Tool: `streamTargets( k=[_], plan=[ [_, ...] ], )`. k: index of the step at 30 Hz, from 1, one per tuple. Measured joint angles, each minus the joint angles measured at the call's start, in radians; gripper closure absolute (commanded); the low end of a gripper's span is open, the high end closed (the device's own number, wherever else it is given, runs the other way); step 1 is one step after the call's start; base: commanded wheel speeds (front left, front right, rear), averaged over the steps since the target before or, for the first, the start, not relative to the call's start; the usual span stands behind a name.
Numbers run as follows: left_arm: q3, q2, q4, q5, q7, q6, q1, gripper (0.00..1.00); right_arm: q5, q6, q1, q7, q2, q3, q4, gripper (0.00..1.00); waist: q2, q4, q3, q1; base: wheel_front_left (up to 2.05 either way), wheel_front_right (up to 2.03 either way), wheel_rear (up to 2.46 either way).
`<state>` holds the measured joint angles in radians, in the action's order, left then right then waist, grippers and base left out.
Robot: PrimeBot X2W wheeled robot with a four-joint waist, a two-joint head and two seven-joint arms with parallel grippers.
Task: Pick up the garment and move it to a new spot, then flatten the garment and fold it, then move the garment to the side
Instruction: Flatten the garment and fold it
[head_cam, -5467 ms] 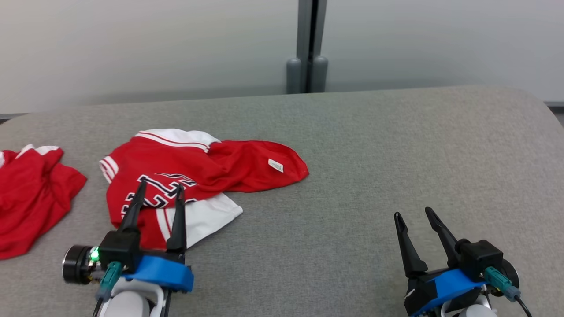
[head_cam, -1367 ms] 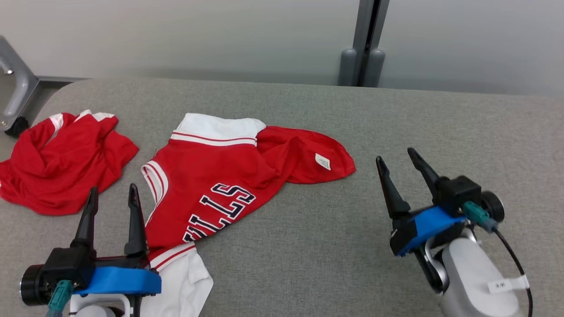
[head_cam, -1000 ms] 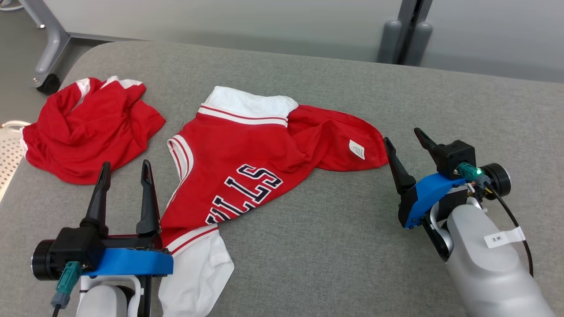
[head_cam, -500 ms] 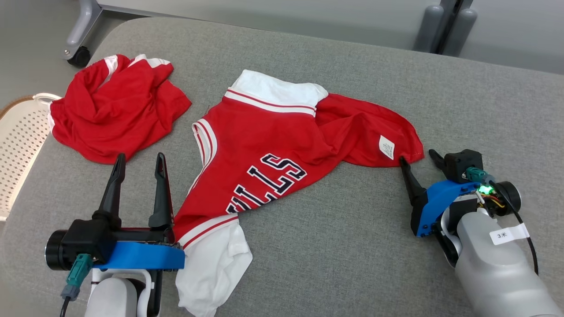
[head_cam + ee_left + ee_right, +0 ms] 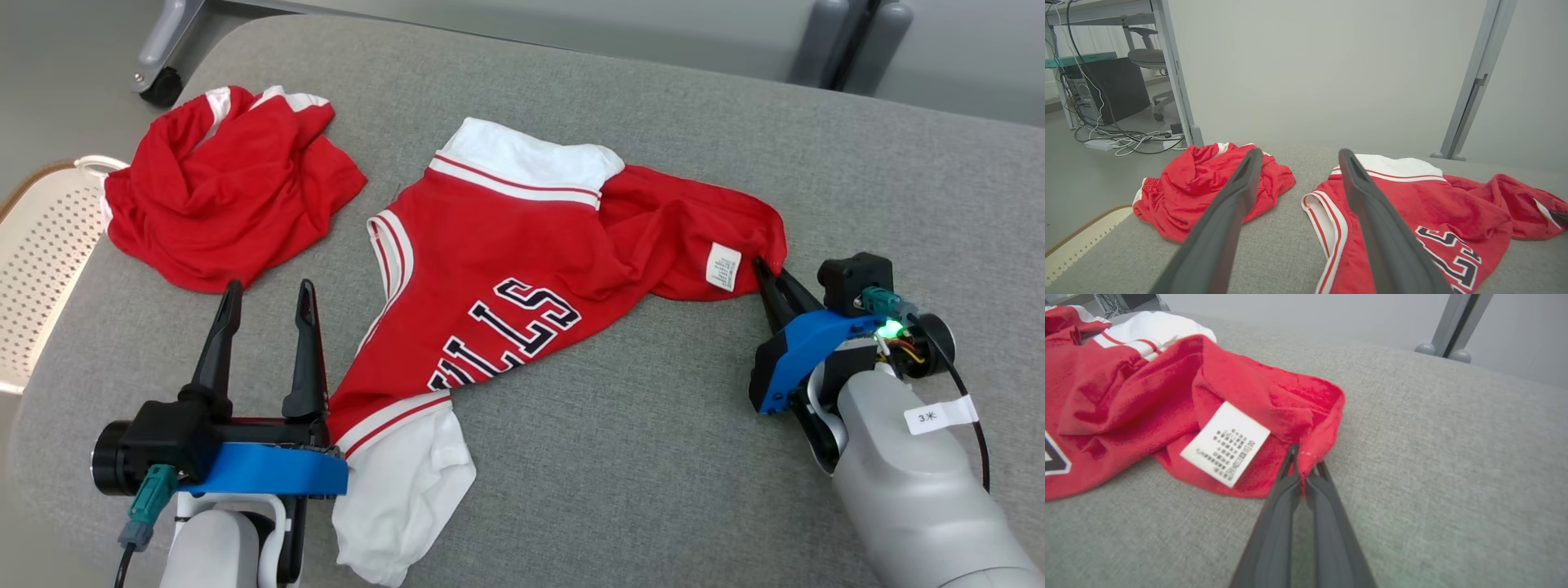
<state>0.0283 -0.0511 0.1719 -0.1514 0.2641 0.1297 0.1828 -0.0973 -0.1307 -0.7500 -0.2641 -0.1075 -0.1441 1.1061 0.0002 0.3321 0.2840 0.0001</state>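
Observation:
The garment (image 5: 522,269) is a red jersey with white trim and dark lettering, spread crumpled across the middle of the grey table (image 5: 653,457). Its right hem, beside a white care label (image 5: 722,267), is pinched by my right gripper (image 5: 767,269), which is shut on it. The right wrist view shows the red hem (image 5: 1306,457) caught between the closed tips of that gripper (image 5: 1305,462). My left gripper (image 5: 265,298) stands open at the lower left, just left of the jersey's lower edge, nothing between its fingers. In the left wrist view the jersey (image 5: 1412,204) lies right of my open left gripper (image 5: 1298,155).
A second crumpled red garment (image 5: 220,188) lies at the table's far left. A white perforated basket (image 5: 41,253) sits off the table's left edge. A wheeled frame leg (image 5: 159,77) and a grey post (image 5: 849,41) stand behind. The left wrist view shows a desk with cables (image 5: 1126,134).
My right gripper moved forward onto the jersey's right hem and closed on it. The head camera tilted further down and left. My left gripper stayed open.

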Motion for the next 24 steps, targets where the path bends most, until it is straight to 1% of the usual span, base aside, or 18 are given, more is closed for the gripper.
streamTargets(
  k=[2, 5, 9, 16, 20, 24],
  plan=[
    [-0.008, 0.000, 0.004, 0.000, 0.000, 0.000, 0.000, 0.00, -0.020, 0.000, 0.005, 0.000, 0.004, -0.004, -0.039, 1.00, 0.0000, -0.006, -0.005, 0.0000, 0.00, 0.00, 0.00],
    [-0.023, 0.000, 0.003, 0.001, 0.000, 0.000, -0.009, 0.00, -0.046, 0.000, 0.036, 0.000, 0.008, -0.040, -0.120, 1.00, 0.0000, -0.025, -0.016, -0.0001, 0.00, 0.00, 0.00],
    [-0.048, 0.000, 0.007, 0.005, 0.000, 0.000, -0.042, 0.00, -0.086, 0.000, 0.103, 0.000, 0.000, -0.096, -0.240, 1.00, 0.0000, -0.068, -0.040, -0.0001, 0.00, 0.00, 0.00],
    [-0.065, 0.001, 0.007, 0.021, 0.000, 0.000, -0.074, 0.00, -0.175, 0.000, 0.221, 0.000, -0.055, -0.171, -0.459, 1.00, -0.0002, -0.149, -0.106, -0.0001, 0.00, 0.00, 0.00],
    [-0.073, 0.001, 0.008, 0.025, 0.000, 0.000, -0.092, 0.00, -0.234, 0.000, 0.306, 0.000, -0.067, -0.198, -0.585, 1.00, -0.0002, -0.183, -0.148, -0.0003, 0.00, 0.00, 0.00],
    [-0.086, 0.000, 0.005, 0.029, 0.000, 0.000, -0.112, 0.00, -0.263, 0.000, 0.368, 0.000, -0.099, -0.212, -0.714, 1.00, -0.0003, -0.216, -0.174, -0.0002, 0.00, 0.00, 0.00]
  ],
)
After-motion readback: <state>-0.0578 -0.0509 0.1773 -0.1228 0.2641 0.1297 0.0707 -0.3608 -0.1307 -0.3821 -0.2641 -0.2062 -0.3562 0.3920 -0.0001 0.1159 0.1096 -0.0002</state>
